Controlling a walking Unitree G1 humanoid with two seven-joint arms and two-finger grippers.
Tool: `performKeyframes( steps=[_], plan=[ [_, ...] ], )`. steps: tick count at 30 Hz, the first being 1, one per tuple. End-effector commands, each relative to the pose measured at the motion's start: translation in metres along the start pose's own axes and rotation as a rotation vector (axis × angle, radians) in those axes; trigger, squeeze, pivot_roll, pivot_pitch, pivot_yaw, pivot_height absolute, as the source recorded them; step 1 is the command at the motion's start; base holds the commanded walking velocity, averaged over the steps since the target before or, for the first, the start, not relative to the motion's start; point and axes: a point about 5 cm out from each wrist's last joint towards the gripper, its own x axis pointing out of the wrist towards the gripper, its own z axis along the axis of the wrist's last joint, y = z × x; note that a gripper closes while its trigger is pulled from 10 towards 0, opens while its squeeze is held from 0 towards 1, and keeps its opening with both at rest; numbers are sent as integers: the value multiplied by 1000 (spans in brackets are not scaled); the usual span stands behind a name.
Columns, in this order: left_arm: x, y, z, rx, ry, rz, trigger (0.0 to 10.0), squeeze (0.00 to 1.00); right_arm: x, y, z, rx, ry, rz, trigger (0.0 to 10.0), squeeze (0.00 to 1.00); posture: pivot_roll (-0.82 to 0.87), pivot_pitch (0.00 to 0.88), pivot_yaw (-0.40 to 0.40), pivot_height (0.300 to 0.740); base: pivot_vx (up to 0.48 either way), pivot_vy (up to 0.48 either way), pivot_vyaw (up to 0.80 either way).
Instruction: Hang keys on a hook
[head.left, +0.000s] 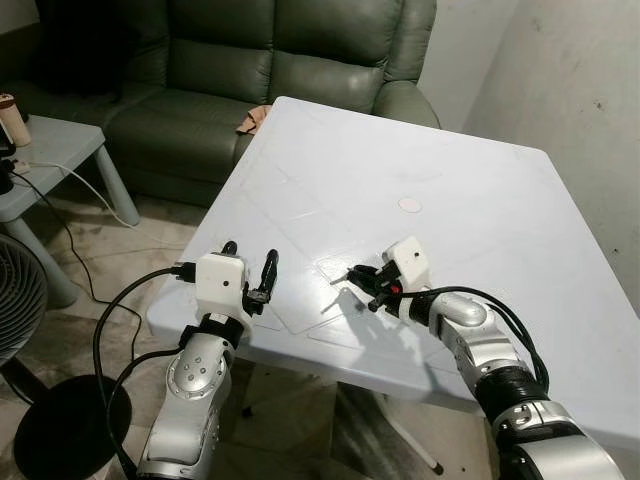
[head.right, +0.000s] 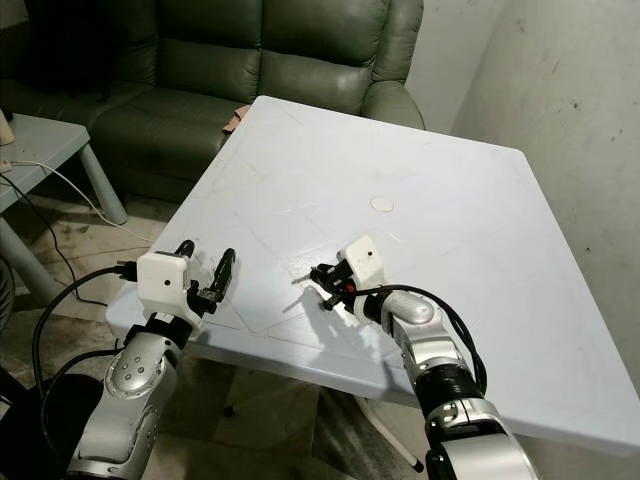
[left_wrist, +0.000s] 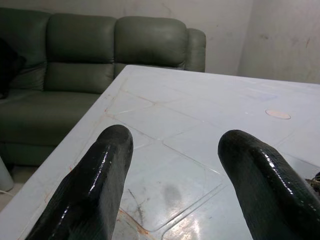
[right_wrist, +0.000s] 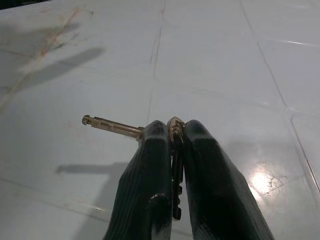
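My right gripper (head.left: 358, 280) hovers just above the front part of the white table (head.left: 400, 160), shut on a bunch of keys (right_wrist: 172, 131). One brass key (right_wrist: 111, 125) sticks out sideways from between the fingers (right_wrist: 150, 165), casting a shadow on the tabletop. In the eye views the key (head.left: 336, 279) points toward my left. My left gripper (head.left: 250, 270) is raised over the table's front left corner, open with nothing between its fingers (left_wrist: 95, 185).
A small round mark (head.left: 409, 204) lies at the table's middle. A dark green sofa (head.left: 230, 70) stands behind the table, a grey side table (head.left: 55, 150) and a fan (head.left: 20, 290) at the far left. A plain wall (head.left: 580, 90) rises on the right.
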Motion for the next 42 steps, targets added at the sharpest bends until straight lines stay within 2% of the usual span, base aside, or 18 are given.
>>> performKeyframes(
  steps=[1,2,8,14,15,16,17,25,39,40,41,42],
  plan=[
    [2,-2,5,5,-19,-9,10000,0,-1,-5,3,-33,5,-16,10000,0,-26,7,-113,740,0,0,0],
    [2,-3,6,6,-21,-12,10000,0,-2,-4,1,-26,13,17,10000,1000,-25,8,-113,740,0,0,0],
    [2,-2,6,6,-23,-11,10000,0,-1,-3,2,-10,4,20,10000,1000,-24,7,-114,740,0,0,0],
    [2,-1,6,4,-24,-6,10000,0,-1,-4,0,-36,30,15,10000,1000,-23,13,-116,740,0,0,0],
    [2,-1,6,4,-23,-4,10000,0,-2,-5,0,-46,30,9,10000,161,-23,15,-117,740,0,0,0],
    [2,-1,6,4,-23,-4,10000,0,-2,-5,0,-46,30,9,10000,161,-23,15,-117,740,0,0,0],
    [2,0,6,4,-23,-2,10000,0,-1,-5,0,-52,35,2,10000,0,-23,15,-117,740,0,0,0],
    [2,-1,6,2,-23,0,10000,0,2,-9,-3,-36,84,-75,10000,0,-25,24,-117,740,0,0,0],
    [3,0,6,1,-24,4,10000,0,0,-12,-4,3,90,-83,10000,0,-24,25,-117,740,0,0,0],
    [3,0,7,1,-26,3,10000,0,-3,-13,-8,10,119,-57,10000,0,-29,26,-114,740,0,0,0],
    [3,0,7,2,-27,2,10000,0,-5,-14,-10,10,137,-42,9333,0,-29,26,-114,740,0,0,0],
    [3,0,7,2,-27,2,10000,0,-5,-14,-10,10,137,-42,9333,0,-29,26,-114,740,0,0,0]
  ],
)
